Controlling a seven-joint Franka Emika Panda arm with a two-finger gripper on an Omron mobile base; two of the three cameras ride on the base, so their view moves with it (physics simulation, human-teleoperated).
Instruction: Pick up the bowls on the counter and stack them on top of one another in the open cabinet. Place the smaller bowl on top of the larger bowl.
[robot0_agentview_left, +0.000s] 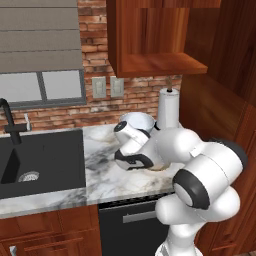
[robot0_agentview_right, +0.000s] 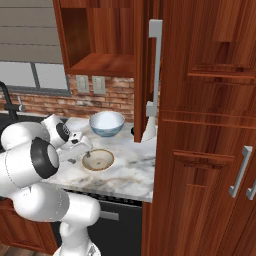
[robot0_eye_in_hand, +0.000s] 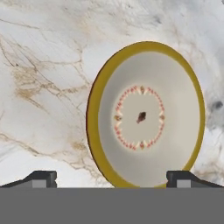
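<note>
On counter (robot0_agentview_right: 131, 172): two bowls, tan (robot0_agentview_right: 98, 160), blue-white (robot0_agentview_right: 106, 123); tool (robot0_eye_in_hand: 112, 178) spread wide above tan.

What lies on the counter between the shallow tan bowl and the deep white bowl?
Nothing: in the right base view, bare marble counter separates the shallow tan bowl from the deep white bowl behind it.
</note>
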